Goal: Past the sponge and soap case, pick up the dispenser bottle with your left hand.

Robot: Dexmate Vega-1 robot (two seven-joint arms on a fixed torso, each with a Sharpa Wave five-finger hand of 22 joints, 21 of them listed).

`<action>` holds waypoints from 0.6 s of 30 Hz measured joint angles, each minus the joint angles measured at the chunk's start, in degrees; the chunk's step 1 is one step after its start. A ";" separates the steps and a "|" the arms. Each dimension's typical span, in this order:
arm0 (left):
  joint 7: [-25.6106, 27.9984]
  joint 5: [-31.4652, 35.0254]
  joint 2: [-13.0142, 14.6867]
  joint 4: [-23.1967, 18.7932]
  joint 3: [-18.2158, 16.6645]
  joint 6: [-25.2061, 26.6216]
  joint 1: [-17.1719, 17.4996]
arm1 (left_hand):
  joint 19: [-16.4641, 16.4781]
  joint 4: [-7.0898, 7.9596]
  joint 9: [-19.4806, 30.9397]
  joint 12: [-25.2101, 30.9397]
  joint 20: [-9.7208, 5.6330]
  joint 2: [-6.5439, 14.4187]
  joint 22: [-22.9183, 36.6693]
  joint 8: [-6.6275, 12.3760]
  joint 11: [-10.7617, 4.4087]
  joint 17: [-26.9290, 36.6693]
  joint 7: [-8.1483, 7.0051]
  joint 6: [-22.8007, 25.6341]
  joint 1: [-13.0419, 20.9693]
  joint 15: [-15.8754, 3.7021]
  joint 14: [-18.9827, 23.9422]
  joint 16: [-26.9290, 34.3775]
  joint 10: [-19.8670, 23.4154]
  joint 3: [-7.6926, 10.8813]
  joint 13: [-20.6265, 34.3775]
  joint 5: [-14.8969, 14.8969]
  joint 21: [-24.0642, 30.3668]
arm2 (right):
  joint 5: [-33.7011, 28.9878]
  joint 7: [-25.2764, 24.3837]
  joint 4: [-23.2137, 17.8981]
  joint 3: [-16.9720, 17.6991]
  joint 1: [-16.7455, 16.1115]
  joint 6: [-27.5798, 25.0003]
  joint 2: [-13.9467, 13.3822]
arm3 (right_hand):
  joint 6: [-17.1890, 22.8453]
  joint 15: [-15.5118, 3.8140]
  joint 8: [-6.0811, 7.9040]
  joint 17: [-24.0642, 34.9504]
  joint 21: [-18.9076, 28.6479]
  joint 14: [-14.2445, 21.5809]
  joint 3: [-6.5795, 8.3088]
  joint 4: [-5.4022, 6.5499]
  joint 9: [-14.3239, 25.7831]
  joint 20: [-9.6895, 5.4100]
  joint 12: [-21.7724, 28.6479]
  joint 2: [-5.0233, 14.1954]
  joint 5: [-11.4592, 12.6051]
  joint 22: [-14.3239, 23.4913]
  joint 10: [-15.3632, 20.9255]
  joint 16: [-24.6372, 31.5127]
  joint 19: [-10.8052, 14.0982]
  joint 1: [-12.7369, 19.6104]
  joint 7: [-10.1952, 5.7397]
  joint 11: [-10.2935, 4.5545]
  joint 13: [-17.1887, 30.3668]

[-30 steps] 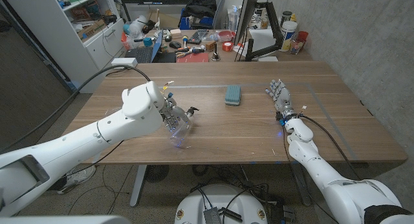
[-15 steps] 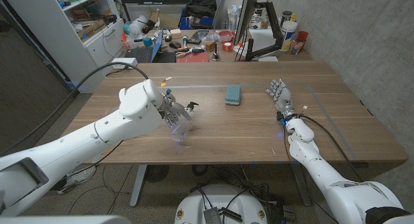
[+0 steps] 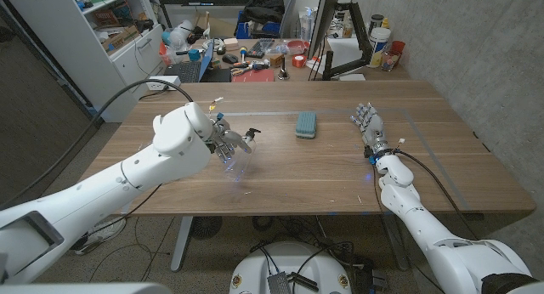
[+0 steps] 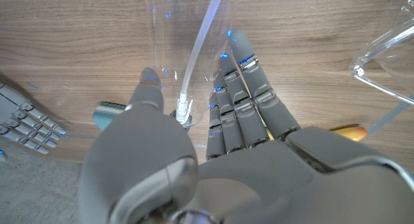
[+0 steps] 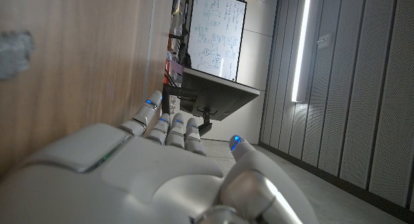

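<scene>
The head view showed the left robot hand [image 3: 223, 144] wrapped around a clear dispenser bottle [image 3: 240, 158] with a small dark pump on top. The bottle was tilted and seemed to be lifted just off the table [image 3: 340, 171], on the robot's left side. The blue-green sponge [image 3: 306, 124] lay near the middle of the table, apart from the bottle.

In the left wrist view, the fingers [image 4: 249, 94] lay along one side of the bottle's see-through body and the thumb on the other side, with the thin white tube inside showing between them. So that hand was holding the bottle around its middle.

The bottle looked empty, so I think it was light. Its smooth plastic could be slippery, and a hard squeeze might dent it. The wide middle looked like the best place to hold, not the thin pump.

The right robot hand [image 3: 367, 124] waited at the far right of the table, its fingers straight and holding nothing.
</scene>
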 measured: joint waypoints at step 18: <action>1.77 1.12 -1.27 -1.92 -3.09 -0.24 2.13 | 0.36 0.00 0.14 -0.63 -0.25 0.04 0.00 -0.30 -0.18 -0.03 -0.05 0.13 -0.04 0.17 0.21 -0.76 0.20 0.00 0.01 0.07 -0.41 | 0.36 -0.07 -1.63 0.27 -0.84 -0.04 -0.35 | 0.00 0.00 0.00 0.00 -0.38 0.00 0.00 0.00 0.00 0.21 0.00 0.00 -0.01 0.00 0.00 0.00 0.21 0.00 0.00 0.00 0.00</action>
